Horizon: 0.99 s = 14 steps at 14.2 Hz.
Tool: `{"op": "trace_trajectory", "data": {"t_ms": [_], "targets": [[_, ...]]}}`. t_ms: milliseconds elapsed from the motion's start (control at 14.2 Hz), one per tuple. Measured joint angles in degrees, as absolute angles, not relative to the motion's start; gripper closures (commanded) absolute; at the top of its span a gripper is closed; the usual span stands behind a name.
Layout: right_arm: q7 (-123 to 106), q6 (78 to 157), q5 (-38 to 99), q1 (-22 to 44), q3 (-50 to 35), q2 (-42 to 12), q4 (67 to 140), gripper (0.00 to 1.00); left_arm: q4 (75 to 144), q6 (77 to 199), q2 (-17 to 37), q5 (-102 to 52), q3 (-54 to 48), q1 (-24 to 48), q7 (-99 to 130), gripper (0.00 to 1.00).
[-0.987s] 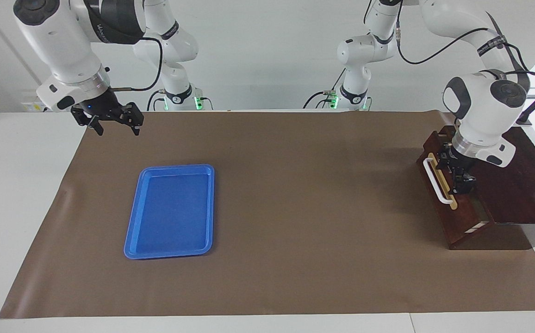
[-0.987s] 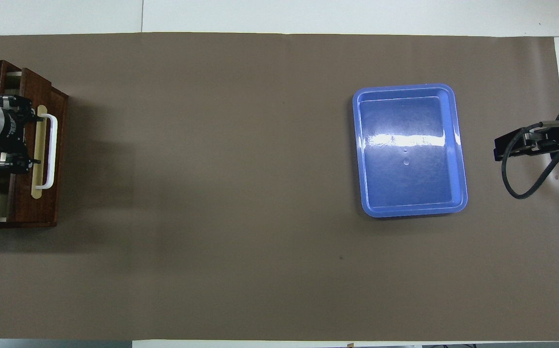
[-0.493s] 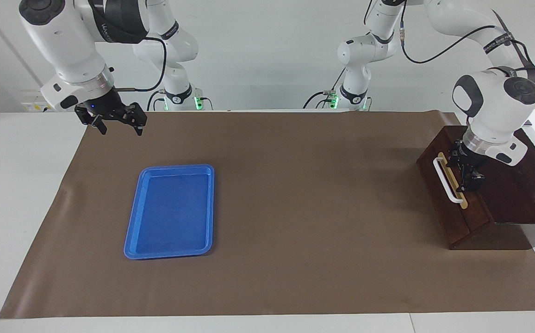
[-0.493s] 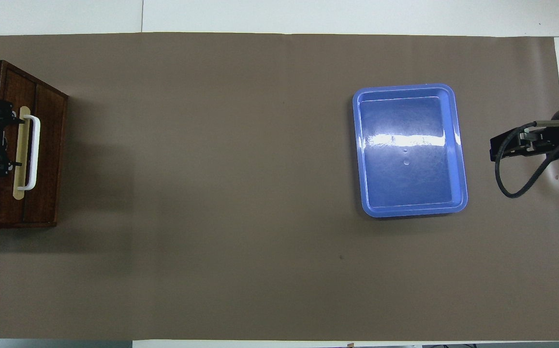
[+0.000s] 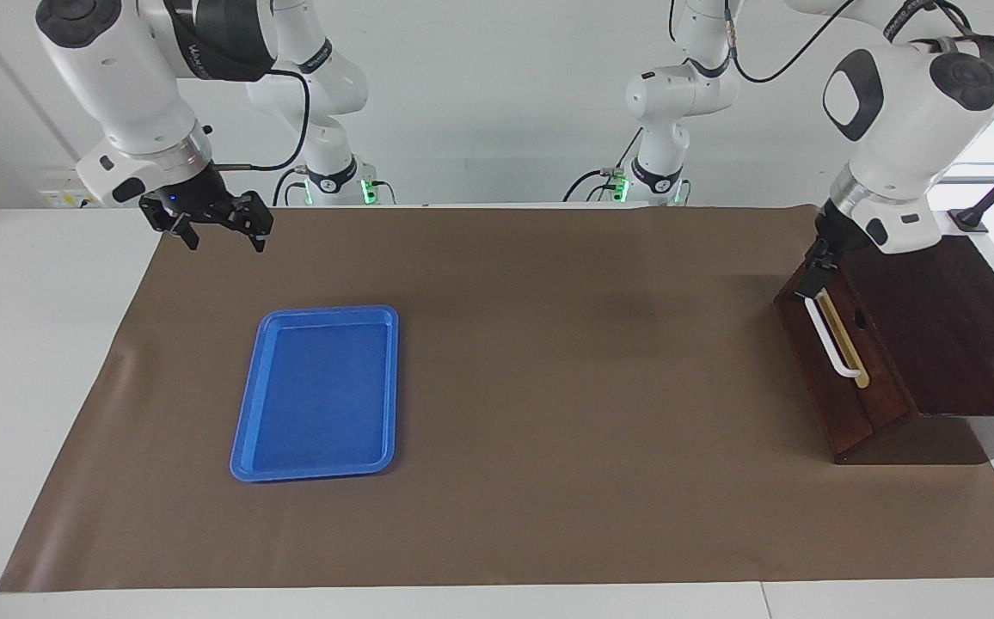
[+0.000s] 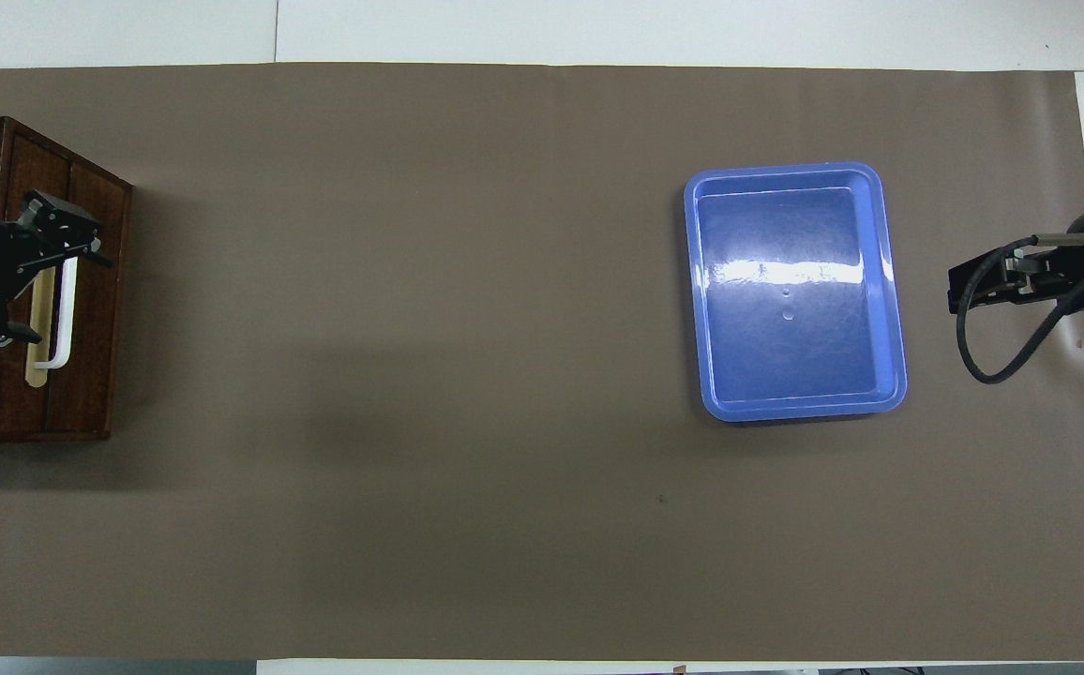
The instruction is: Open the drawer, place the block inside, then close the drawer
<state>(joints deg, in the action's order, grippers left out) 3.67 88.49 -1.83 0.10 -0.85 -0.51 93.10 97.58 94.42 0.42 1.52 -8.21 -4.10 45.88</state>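
The dark wooden drawer (image 5: pixel 837 387) (image 6: pixel 92 309) sits shut, its front flush with its box (image 5: pixel 944 344) at the left arm's end of the table. Its white bar handle (image 5: pixel 834 344) (image 6: pixel 62 314) lies bare. My left gripper (image 5: pixel 815 273) (image 6: pixel 40 272) hangs open above the middle of the handle and holds nothing. My right gripper (image 5: pixel 223 243) (image 6: pixel 959 289) waits open and empty in the air over the mat's edge at the right arm's end. The block is out of view.
A flat blue tray (image 5: pixel 316 395) (image 6: pixel 790 291) lies empty on the brown mat (image 5: pixel 549 387), toward the right arm's end. Plain mat stretches between the tray and the drawer box.
The drawer, a little way out a second ago, has slid shut. My left gripper then lifted off the drawer's front and turned above the handle. The right arm has barely moved.
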Motion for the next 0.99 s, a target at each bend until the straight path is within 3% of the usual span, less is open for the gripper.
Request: {"op": "trace_trajectory", "data": {"t_ms": [987], "targets": [[4.6,88.5,-1.8,0.1,-0.9,-0.5,93.1,0.0,93.5,86.9,-0.1,-0.4,-8.4,-1.7,10.7,0.0]]}}
